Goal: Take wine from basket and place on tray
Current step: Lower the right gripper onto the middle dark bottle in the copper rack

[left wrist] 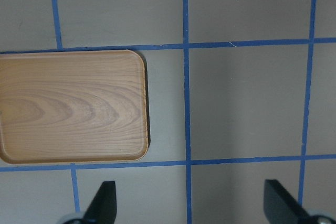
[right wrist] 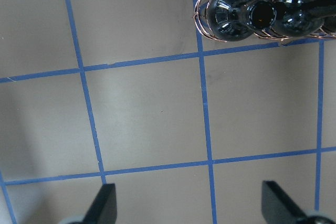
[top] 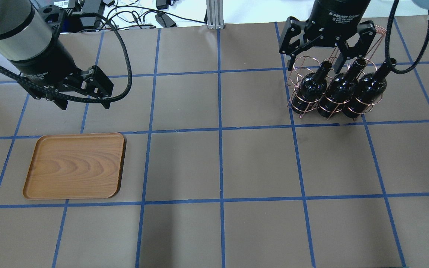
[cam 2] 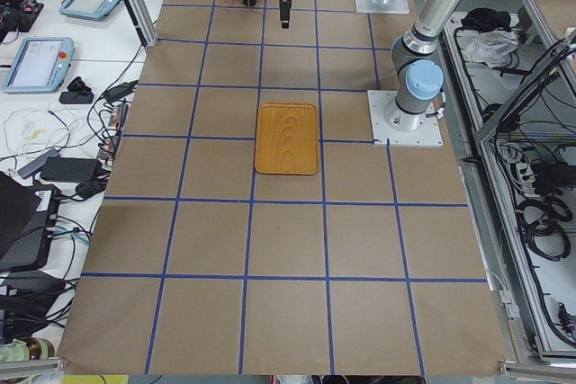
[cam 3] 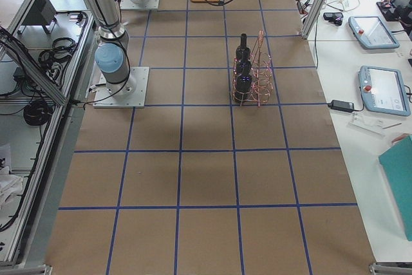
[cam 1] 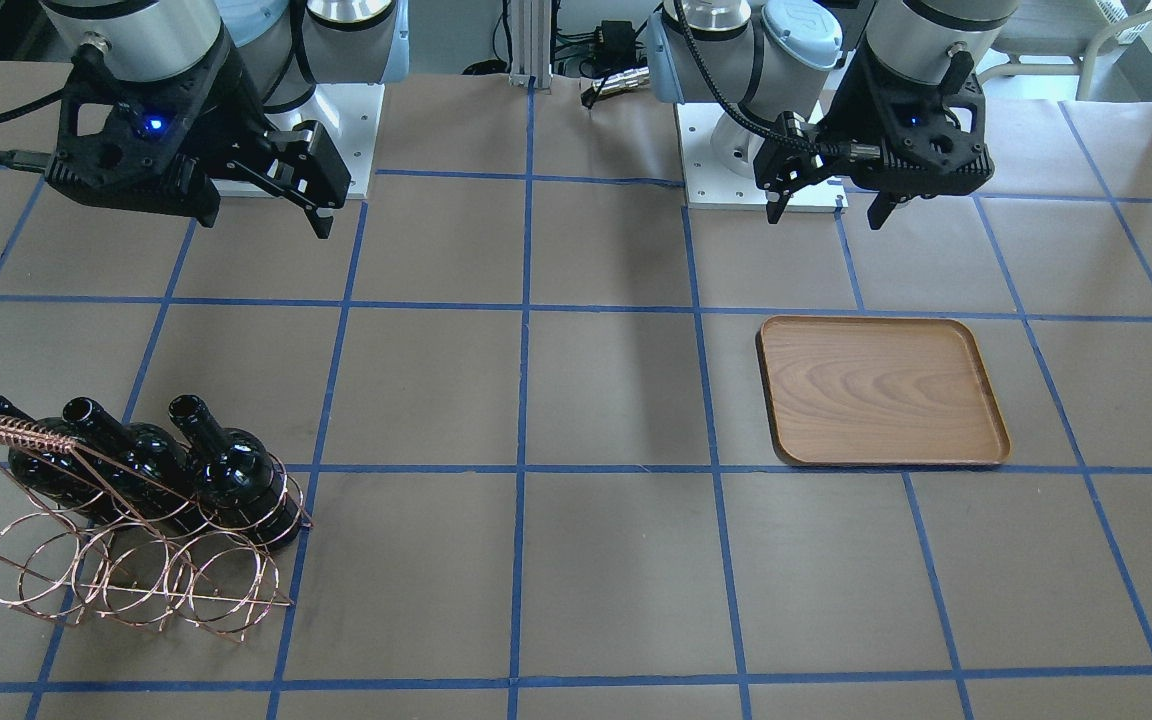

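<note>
Both pairs of jaws hang apart and empty, well above the brown paper-covered worktop point(top: 218, 163) with its blue tape grid. The left jaws sit short of the flat brown wooden tray point(top: 75, 165), on the robot's side of it. The right jaws sit short of the copper-coloured wire basket point(cam 1: 136, 560), not yet over it. All three glossy black glass wine bottles point(top: 335, 91) stand upright in the basket's rings, side by side and close together, so I judge the task has not begun. The tray is well apart from them, on the other half of the worktop.

The step in hand, as I read it, is the approach with the right jaws. From the right wrist view the bottles only clip the top edge, so I would first centre the jaws over one neck before going down. I would pick the end bottle point(top: 310, 87) nearest the tray, since it has a neighbour on one side only. The coiled-wire handle point(cam 1: 11, 432) runs along the operators' side of the necks, so I would set the jaws so that neither meets it or the next neck. Glossy glass is likely to slip, so I would close low on the neck, then lift straight up until the base clears its ring, or the basket may come up too
</note>
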`<action>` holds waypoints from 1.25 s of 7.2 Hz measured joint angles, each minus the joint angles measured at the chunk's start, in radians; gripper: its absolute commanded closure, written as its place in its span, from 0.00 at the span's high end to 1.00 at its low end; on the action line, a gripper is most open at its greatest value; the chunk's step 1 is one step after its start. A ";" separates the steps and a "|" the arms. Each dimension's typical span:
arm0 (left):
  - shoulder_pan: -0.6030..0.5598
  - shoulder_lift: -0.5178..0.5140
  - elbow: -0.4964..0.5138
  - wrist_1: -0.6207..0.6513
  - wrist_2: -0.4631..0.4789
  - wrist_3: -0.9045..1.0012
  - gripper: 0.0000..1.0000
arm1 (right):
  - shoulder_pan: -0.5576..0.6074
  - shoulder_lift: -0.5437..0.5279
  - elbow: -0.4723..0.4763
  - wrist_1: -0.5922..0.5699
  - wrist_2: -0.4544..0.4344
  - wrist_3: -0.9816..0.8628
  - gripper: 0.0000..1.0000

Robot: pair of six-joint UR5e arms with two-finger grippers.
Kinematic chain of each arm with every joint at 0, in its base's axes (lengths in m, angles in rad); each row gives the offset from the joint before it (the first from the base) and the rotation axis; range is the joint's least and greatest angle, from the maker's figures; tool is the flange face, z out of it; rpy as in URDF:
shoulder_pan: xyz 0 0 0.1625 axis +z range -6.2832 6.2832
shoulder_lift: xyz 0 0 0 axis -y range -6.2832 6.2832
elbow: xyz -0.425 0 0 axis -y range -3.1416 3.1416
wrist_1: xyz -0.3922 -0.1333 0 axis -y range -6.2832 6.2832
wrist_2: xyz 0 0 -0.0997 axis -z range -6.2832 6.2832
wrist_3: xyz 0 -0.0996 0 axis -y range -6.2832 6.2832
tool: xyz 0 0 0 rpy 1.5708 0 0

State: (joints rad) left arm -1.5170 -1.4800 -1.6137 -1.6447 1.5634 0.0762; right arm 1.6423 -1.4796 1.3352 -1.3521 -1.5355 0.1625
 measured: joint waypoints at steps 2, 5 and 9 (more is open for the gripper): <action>0.001 0.000 0.001 0.000 0.001 0.000 1.00 | -0.003 -0.002 0.003 -0.005 -0.013 -0.098 0.96; 0.004 0.001 0.001 0.000 0.004 0.003 1.00 | -0.061 0.001 0.008 -0.029 -0.017 -0.184 0.96; 0.013 0.001 0.000 -0.001 0.006 0.005 1.00 | -0.300 0.093 0.105 -0.209 -0.029 -0.398 0.88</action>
State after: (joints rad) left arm -1.5043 -1.4788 -1.6137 -1.6460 1.5694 0.0811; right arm 1.3427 -1.3868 1.4402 -1.5613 -1.5640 -0.2355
